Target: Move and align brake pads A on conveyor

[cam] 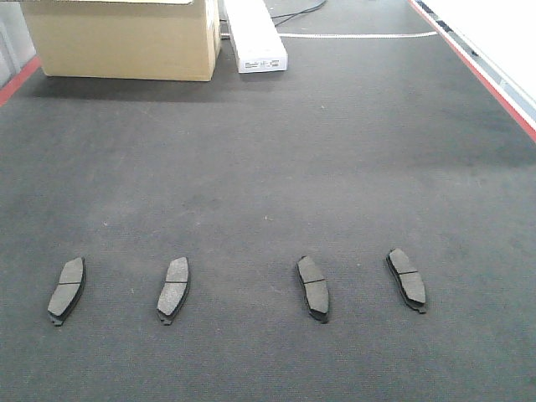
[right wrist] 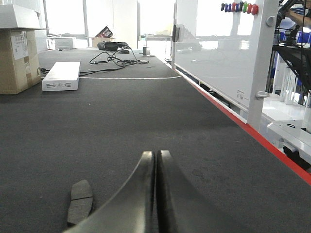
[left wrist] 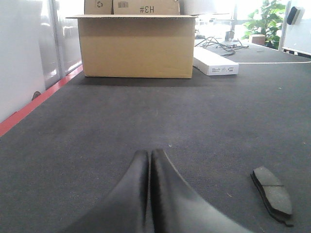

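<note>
Four brake pads A lie in a loose row across the near part of the conveyor, faces up, well apart from one another: far-left pad, inner-left pad, inner-right pad, far-right pad. Left two lean top-right; right two lean top-left. None touches another.

Left claw: fingers pressed together, tips meeting, nothing between them, well above the belt. One pad lies to its right, near but not touching.

Right claw: fingers likewise pressed together and empty. One pad lies just to its left on the belt, apart from the fingers.

Mid belt: bare charcoal felt, slightly scuffed.

Far end: cardboard box on the belt at left, marked "#H3" on a carton above it in the left wrist view. White oblong carton just right of the box. Black cables beyond the white carton. Red edge strip runs along the right side, another at left. White panel stands beyond the right edge.
</note>
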`<state>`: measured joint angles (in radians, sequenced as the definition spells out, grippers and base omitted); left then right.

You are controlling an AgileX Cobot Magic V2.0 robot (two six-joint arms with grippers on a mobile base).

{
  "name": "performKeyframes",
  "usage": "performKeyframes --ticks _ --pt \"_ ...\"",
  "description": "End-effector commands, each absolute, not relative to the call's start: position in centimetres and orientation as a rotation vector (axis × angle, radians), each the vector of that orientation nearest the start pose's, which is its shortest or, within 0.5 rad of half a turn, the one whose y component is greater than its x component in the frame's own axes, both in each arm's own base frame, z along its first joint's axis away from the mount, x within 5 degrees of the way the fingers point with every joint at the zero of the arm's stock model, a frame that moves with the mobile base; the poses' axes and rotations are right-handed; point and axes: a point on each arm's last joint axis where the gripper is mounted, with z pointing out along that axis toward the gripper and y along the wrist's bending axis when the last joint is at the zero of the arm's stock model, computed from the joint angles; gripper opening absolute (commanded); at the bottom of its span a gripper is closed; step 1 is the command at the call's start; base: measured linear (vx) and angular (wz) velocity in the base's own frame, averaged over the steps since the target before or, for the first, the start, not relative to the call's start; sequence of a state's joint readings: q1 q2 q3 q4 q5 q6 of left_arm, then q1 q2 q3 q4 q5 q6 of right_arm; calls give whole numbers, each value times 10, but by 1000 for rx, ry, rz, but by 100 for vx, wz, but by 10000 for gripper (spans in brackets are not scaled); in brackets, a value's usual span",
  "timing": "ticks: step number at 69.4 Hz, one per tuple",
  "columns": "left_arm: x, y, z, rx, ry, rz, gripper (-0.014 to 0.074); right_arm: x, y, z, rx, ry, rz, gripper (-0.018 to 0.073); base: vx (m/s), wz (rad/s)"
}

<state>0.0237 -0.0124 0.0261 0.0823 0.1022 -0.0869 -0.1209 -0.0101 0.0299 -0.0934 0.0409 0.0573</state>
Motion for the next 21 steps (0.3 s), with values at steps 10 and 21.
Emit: performKeyframes --ticks 10,21 --pt "56 1 198 -26 1526 5 -6 56 -7 204 52 1465 -145 -11 0 0" --pt "56 1 198 -26 1526 5 -6 56 -7 204 52 1466 -145 -11 0 0"
